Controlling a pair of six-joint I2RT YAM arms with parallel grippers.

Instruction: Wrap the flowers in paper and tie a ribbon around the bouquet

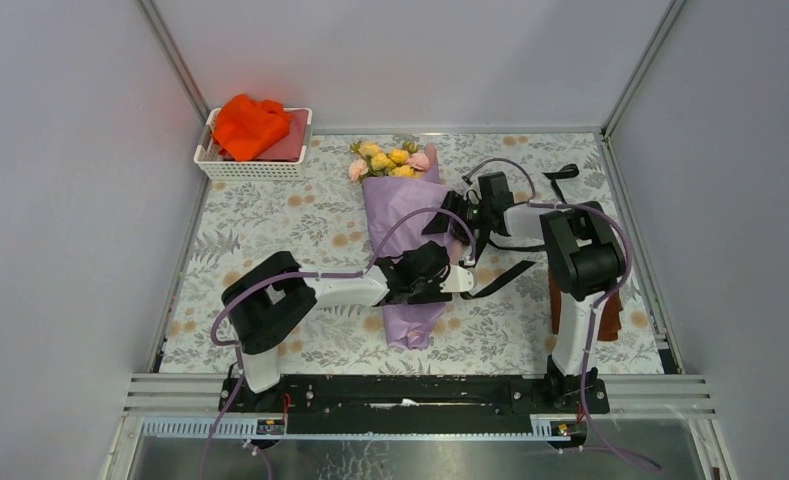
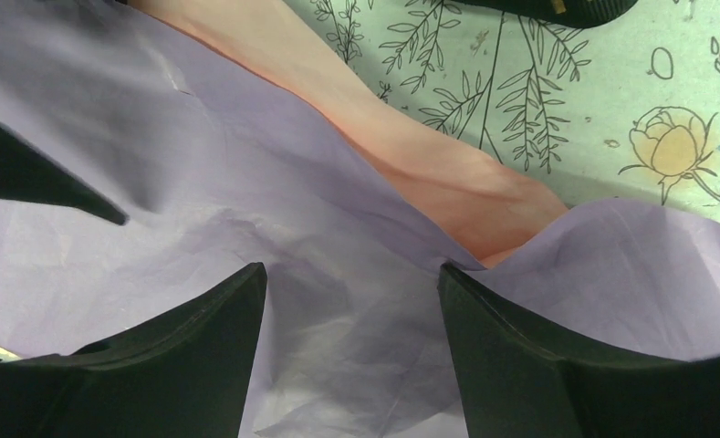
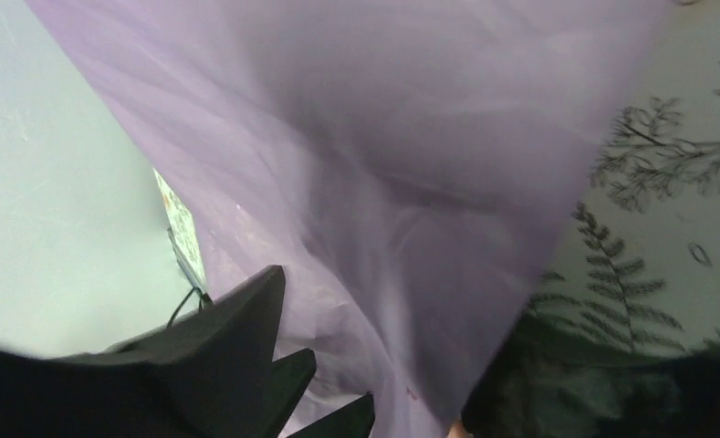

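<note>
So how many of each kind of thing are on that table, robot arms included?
Left arm, right arm: 2
Bouquet: 1
Black ribbon: 1
White basket: 1
Orange cloth: 1
Dark red piece beneath it: 1
Brown pad: 1
Total: 8

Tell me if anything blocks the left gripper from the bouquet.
Nothing visible does. The left gripper hangs open right over the lower half of the bouquet, and only lavender paper shows between its fingers. The right gripper sits at the right side, not in between.
</note>
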